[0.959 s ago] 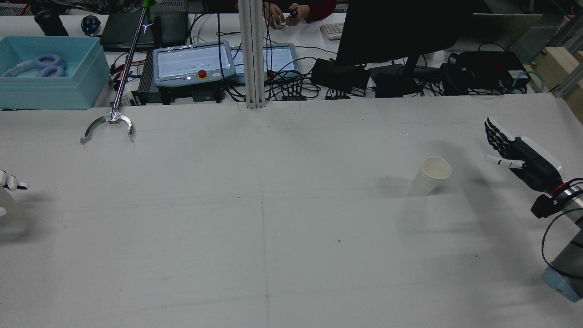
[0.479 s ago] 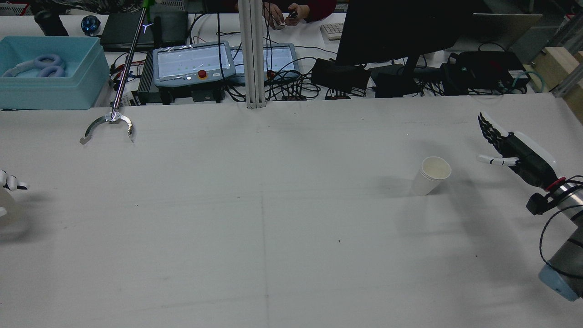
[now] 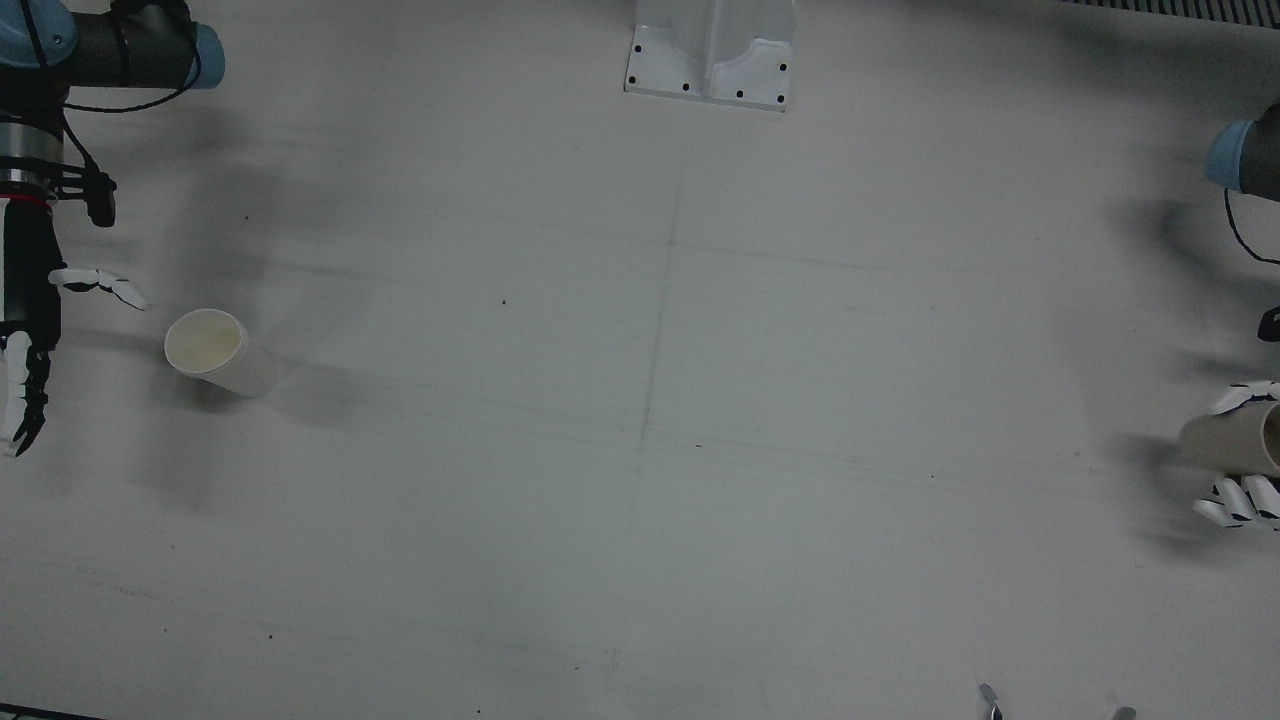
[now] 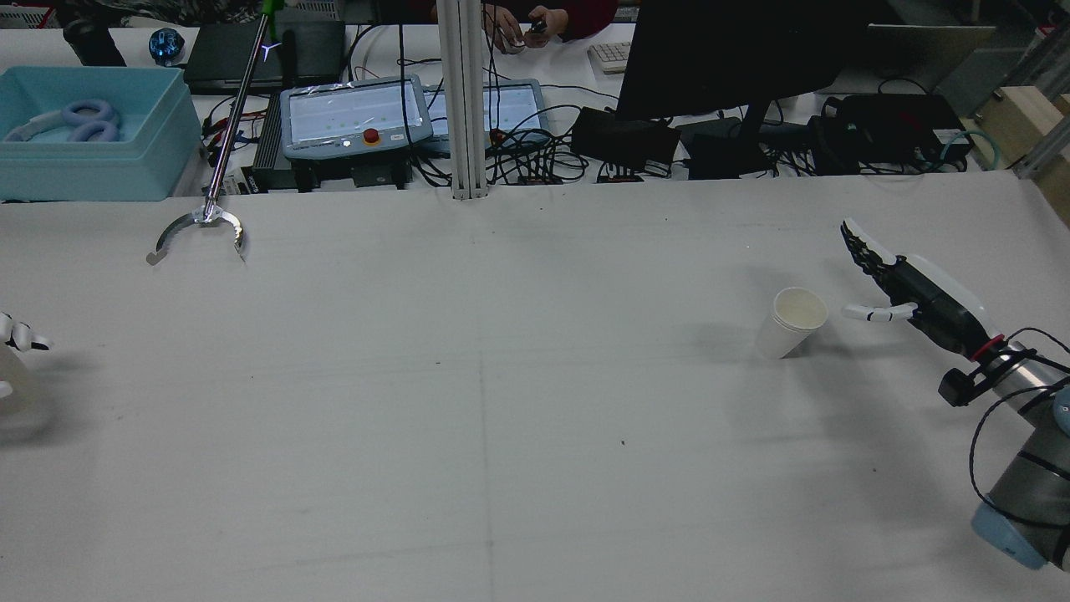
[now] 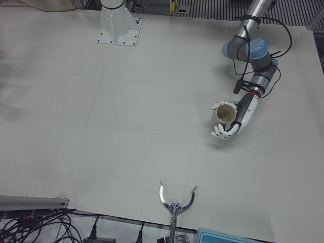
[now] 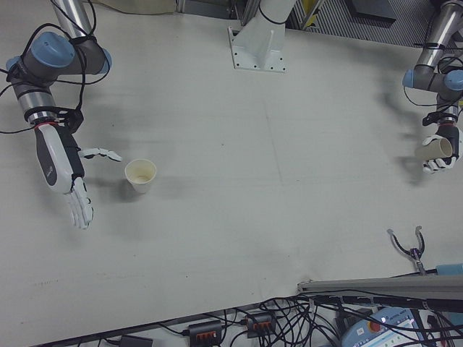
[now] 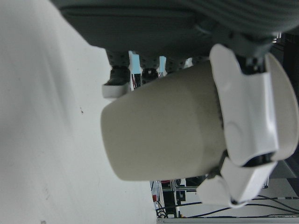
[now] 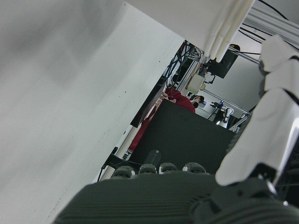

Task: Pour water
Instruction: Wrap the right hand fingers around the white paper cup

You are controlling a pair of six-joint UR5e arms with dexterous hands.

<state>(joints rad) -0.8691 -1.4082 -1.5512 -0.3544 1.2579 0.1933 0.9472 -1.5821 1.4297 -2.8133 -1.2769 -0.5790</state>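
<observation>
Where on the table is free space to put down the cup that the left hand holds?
The whole middle of the table is bare, from the left hand with its cup across to the standing cup. Room is tight only there: the open right hand is close beside it.
</observation>
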